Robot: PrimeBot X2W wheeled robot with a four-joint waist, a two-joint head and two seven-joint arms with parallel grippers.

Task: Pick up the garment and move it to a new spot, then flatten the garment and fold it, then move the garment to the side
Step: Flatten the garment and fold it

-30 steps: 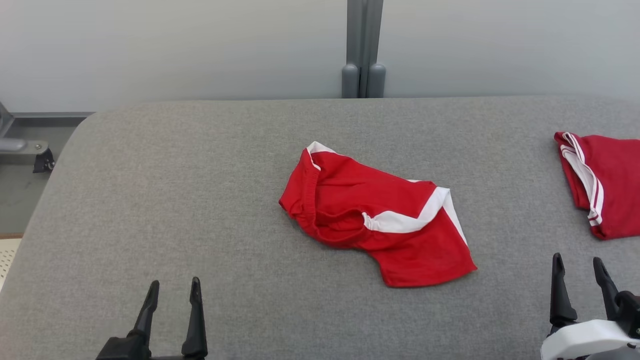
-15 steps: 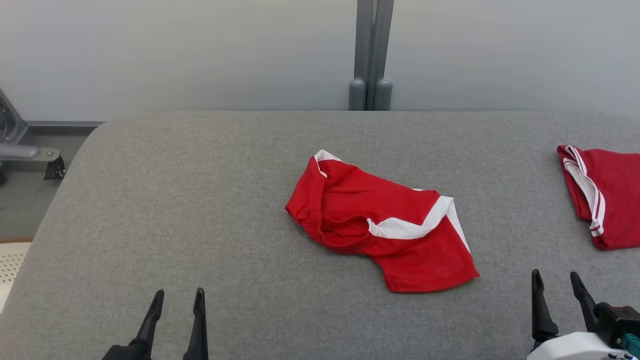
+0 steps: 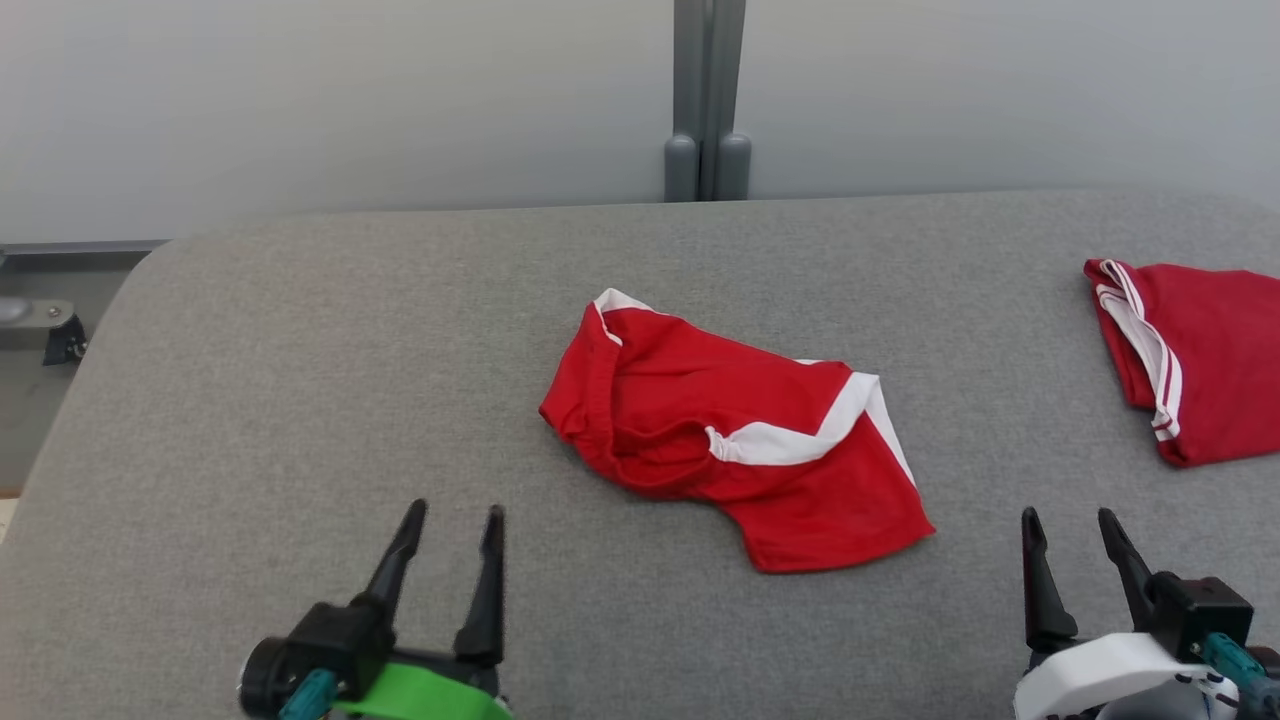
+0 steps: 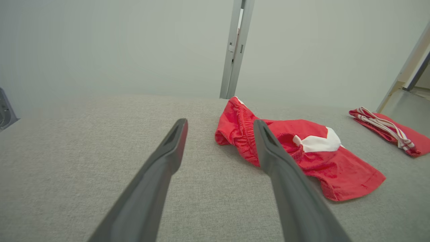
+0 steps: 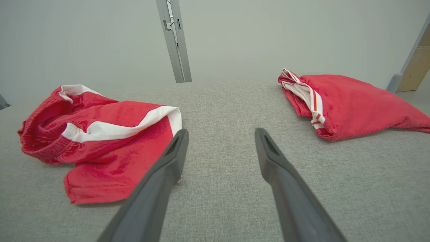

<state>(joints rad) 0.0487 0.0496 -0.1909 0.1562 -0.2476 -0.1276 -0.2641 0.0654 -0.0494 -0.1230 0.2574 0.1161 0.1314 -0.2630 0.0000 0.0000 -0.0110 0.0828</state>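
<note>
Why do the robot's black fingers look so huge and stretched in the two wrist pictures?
Left wrist view: the wide-angle camera sits close behind the left gripper, so its fingers loom large while the red shorts look small; right wrist view: the right gripper stretches likewise, and the grey post leans; head view: soft even light, only thin shadows under the shorts, no glare.

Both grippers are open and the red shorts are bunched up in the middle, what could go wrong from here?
The red shorts lie crumpled with the waistband doubled over, so the left gripper may pinch a single layer and lift them twisted. A second red garment lies at the right of the grey table, just beyond the right gripper; a reach that way could drag or grab the wrong piece.
</note>
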